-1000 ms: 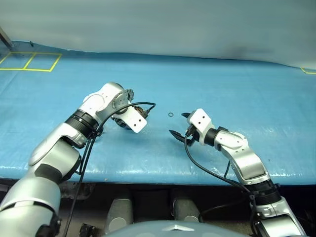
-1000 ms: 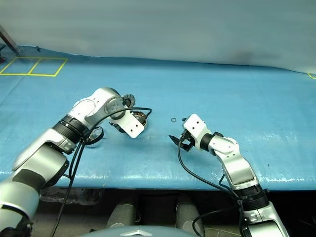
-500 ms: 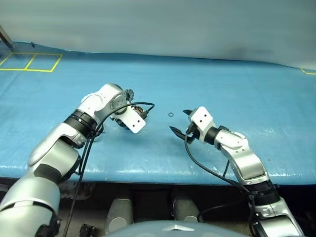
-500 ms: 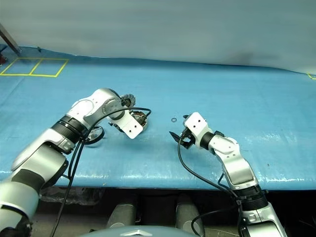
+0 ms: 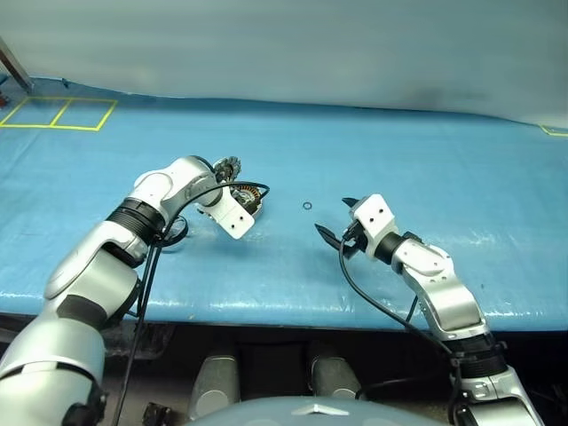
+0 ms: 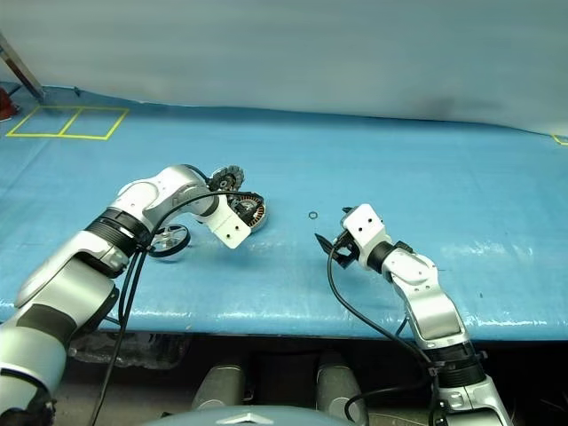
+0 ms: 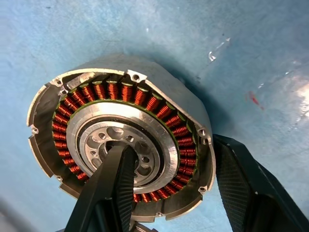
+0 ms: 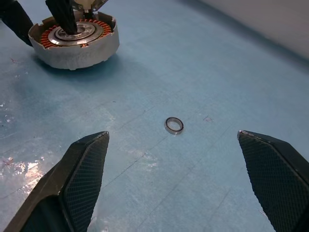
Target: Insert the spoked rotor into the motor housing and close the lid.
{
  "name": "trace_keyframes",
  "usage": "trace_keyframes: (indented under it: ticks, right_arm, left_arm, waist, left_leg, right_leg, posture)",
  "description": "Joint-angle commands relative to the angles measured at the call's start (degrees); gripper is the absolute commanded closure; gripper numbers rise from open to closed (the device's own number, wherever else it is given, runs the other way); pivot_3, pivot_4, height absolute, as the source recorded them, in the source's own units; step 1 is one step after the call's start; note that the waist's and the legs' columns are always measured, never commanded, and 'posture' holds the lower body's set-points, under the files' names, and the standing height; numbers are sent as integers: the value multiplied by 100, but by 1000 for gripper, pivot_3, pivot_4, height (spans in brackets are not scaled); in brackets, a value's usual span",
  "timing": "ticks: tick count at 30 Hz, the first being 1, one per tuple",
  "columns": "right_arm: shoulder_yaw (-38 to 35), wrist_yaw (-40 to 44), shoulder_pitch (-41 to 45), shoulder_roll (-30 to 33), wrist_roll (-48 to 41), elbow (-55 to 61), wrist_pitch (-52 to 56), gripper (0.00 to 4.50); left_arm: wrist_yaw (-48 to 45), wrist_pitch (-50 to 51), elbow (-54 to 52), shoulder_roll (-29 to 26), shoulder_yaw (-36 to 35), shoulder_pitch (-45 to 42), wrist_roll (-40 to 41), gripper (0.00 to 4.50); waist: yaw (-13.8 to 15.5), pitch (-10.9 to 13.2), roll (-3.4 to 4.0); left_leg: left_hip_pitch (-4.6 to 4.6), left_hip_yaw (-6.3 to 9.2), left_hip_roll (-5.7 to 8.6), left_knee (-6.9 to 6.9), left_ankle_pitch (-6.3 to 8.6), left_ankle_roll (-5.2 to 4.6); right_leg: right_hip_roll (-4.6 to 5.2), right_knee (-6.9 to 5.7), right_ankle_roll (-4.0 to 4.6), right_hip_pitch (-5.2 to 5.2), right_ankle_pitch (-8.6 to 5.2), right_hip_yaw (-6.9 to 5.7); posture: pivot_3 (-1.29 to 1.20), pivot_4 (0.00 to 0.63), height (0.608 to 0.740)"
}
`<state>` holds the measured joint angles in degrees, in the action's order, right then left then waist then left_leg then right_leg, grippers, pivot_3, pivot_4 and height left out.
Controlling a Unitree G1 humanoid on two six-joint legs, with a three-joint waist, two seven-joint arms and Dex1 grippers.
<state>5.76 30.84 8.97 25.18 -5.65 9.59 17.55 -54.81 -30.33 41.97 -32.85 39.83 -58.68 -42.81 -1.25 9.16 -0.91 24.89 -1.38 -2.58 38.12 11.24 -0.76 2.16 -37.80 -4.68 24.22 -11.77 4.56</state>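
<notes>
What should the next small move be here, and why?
Probably keep the left hand's grip on the housing and shift it right and toward the front edge of the table. The housing sits flat with its windings exposed and the lid standing open, while the rotor lies on the table beside the left forearm, far from the open right hand.

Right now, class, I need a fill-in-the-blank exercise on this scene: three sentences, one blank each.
1. The left gripper has one finger inside the motor housing and the other ____ its wall.
2. The right gripper is ____.
3. The windings inside the housing are ____-coloured.

Missing words: outside; open; copper
</notes>
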Motion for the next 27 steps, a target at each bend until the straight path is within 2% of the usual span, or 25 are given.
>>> trace_keyframes:
  ticks: [1,5,12,18,27]
  right_arm:
    - [-191,-27,-98,-4,-89,267,-119,0]
    - [-219,-32,-256,-24,-110,286,-144,0]
    - [-262,0,-521,-24,-153,446,-132,0]
    - [-322,-29,-658,-32,-138,529,-137,0]
    - [-375,-121,-736,-59,-125,582,-181,0]
  left_arm:
    - [592,-558,13,5,-85,-337,-67,2378]
    - [1010,-1283,219,134,-117,-399,52,2378]
    - [418,-2364,536,385,-203,-405,1009,2378]
    - [-170,-2642,616,451,-70,-401,1284,2378]
    - [-533,-2929,720,568,124,-529,1094,2378]
  waist:
    - [11,0,0]
    - [30,0,0]
    - [41,3,-4]
    - [18,4,-5]
    - [26,4,-6]
  left_leg:
    - [11,0,2,0,0,0]
    - [51,2,4,-7,0,0]
    - [58,5,5,-17,2,3]
    - [55,4,5,-1,2,3]
    - [56,5,5,-1,2,3]
  right_leg:
    - [1,2,-1,8,1,1]
    - [0,8,-2,45,4,-1]
    - [0,17,-3,50,2,-3]
    - [0,15,-7,45,1,-2]
    - [0,15,-6,44,2,-2]
  posture:
    - [0,150,740]
    - [0,150,740]
    - [0,150,740]
    - [0,150,740]
    - [0,150,740]
